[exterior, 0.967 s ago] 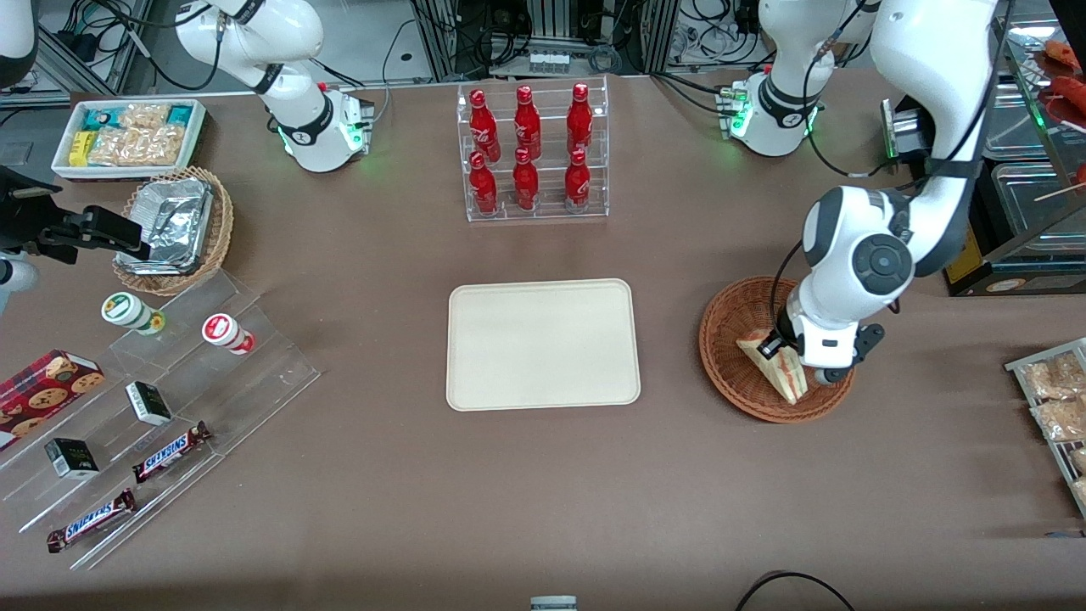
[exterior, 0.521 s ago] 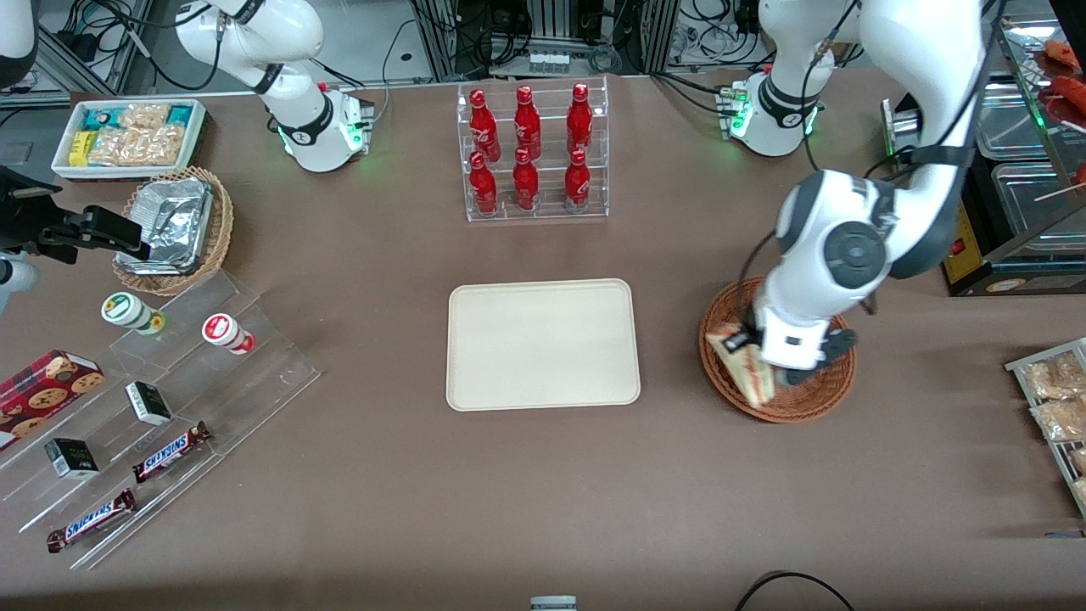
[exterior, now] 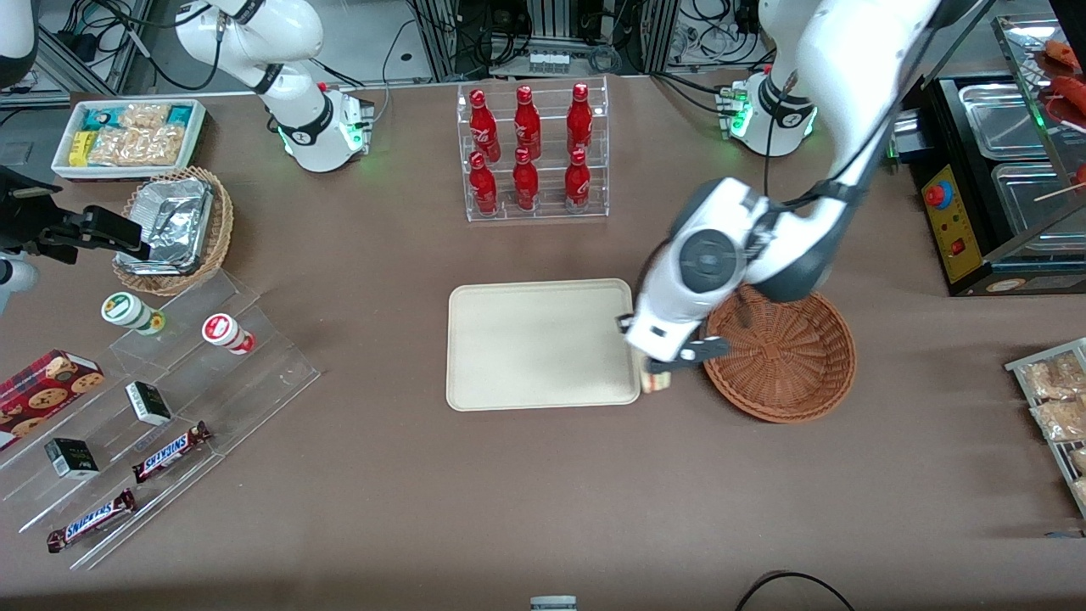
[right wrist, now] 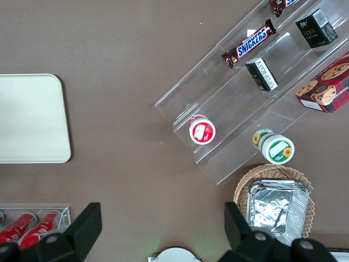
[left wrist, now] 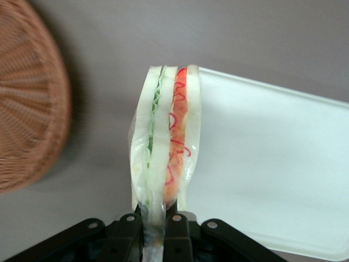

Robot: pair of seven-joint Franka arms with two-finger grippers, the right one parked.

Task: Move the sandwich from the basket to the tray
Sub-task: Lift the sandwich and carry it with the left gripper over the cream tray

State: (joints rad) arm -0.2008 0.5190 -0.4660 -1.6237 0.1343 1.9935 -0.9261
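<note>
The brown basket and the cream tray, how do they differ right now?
The basket is round, woven and reddish-brown; the tray is flat, smooth, cream and rectangular with rounded corners. The basket has raised sides, the tray only a low rim. The gripper holds the sandwich between them, over the tray's edge nearest the basket. Both sit on the table and hold nothing.
</note>
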